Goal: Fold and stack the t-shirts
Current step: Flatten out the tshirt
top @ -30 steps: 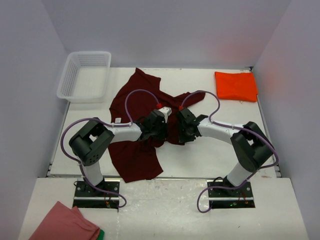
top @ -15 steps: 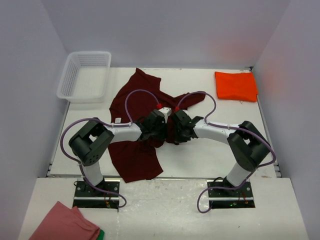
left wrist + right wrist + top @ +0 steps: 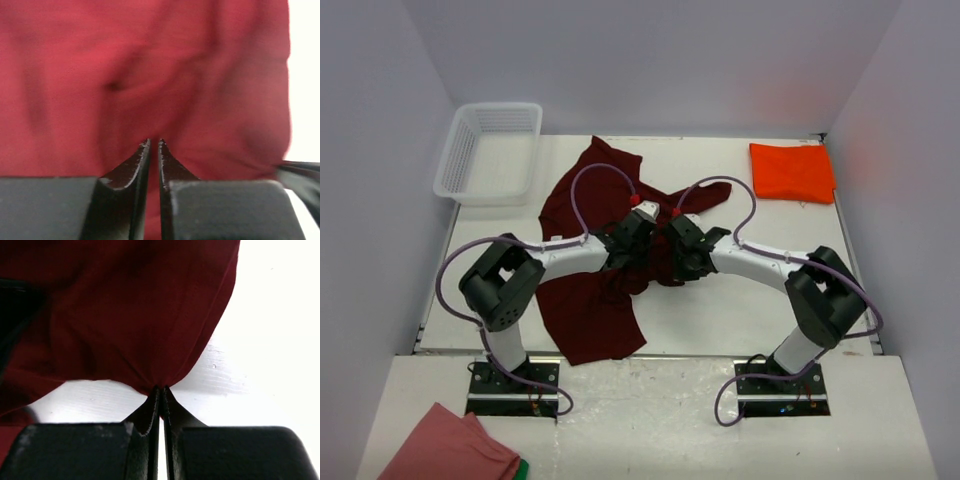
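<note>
A maroon shirt (image 3: 590,310) lies crumpled on the table (image 3: 750,315), under both grippers, which meet over its middle. The right gripper (image 3: 160,388) is pressed together, pinching a gathered edge of this shirt at its tips. The left gripper (image 3: 155,144), just beside it, shows a thin slit between its fingers, cloth at the tips; whether it grips cannot be told. A folded orange shirt (image 3: 792,172) lies well beyond the right gripper, to its right. A basket (image 3: 485,196) sits well beyond the left gripper, to its left.
</note>
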`<state>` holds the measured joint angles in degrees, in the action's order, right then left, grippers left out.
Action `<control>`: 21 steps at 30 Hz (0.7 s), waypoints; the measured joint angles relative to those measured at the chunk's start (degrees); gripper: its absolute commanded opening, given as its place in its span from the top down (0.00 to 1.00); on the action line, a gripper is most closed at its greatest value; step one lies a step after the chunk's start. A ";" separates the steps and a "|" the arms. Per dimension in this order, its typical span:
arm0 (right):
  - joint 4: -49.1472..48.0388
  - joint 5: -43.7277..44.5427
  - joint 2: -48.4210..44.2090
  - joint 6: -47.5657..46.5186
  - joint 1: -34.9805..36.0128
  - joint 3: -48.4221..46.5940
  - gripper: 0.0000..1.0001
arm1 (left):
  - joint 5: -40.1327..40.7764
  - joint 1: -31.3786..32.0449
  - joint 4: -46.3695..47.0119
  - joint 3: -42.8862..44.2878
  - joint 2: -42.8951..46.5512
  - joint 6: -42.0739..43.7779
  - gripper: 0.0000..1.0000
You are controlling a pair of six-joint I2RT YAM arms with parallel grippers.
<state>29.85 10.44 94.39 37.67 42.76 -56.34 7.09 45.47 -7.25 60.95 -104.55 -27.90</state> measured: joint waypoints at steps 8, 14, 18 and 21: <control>2.91 0.92 -6.16 -2.23 0.00 -1.62 1.00 | 14.38 -0.11 -10.19 -3.82 18.03 -6.12 1.00; 4.37 1.57 -12.59 -2.84 0.00 -1.44 1.00 | 14.51 -0.50 -13.75 -8.79 20.48 -10.12 1.00; 5.79 2.54 -15.85 -3.10 0.00 -1.36 1.00 | 13.07 -0.68 -15.98 -10.10 14.71 -11.93 1.00; 6.67 3.15 -17.70 -3.17 0.00 -0.83 1.00 | 12.83 -0.79 -17.35 -11.17 12.83 -13.70 1.00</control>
<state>36.51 13.58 76.69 34.50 42.76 -57.17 19.92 44.69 -24.60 49.78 -91.72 -41.60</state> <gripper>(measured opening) 0.007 0.002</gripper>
